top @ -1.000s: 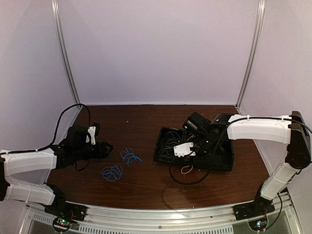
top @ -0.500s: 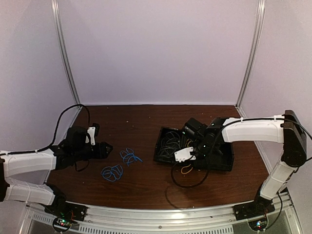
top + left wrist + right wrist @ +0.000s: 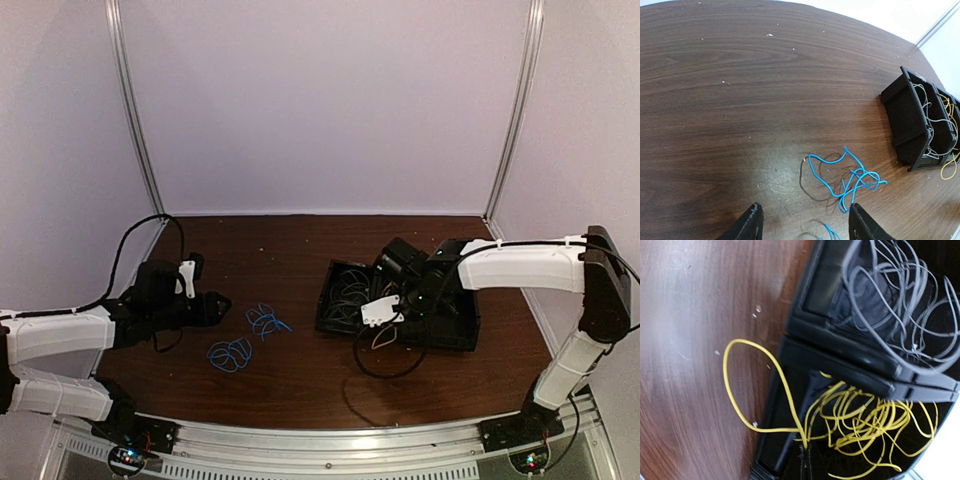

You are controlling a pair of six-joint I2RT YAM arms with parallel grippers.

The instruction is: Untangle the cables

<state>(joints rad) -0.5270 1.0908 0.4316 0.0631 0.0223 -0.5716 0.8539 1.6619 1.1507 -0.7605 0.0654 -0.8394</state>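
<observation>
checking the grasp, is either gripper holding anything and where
The right gripper pinches the yellow cable at the base of its loop; the left gripper holds nothing.

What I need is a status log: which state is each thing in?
Thin yellow cables: tangled in the black plastic bin, one loop out over the wooden table.
Thin grey cables: tangled in the next compartment.
Thin blue cables: loose on the table.
Left gripper: open, empty.
Right gripper: shut on one yellow strand.

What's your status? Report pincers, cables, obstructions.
Left pincer open, near blue cables. Right pincer shut on yellow cable at bin. Yellow tangle inside may snag.
</observation>
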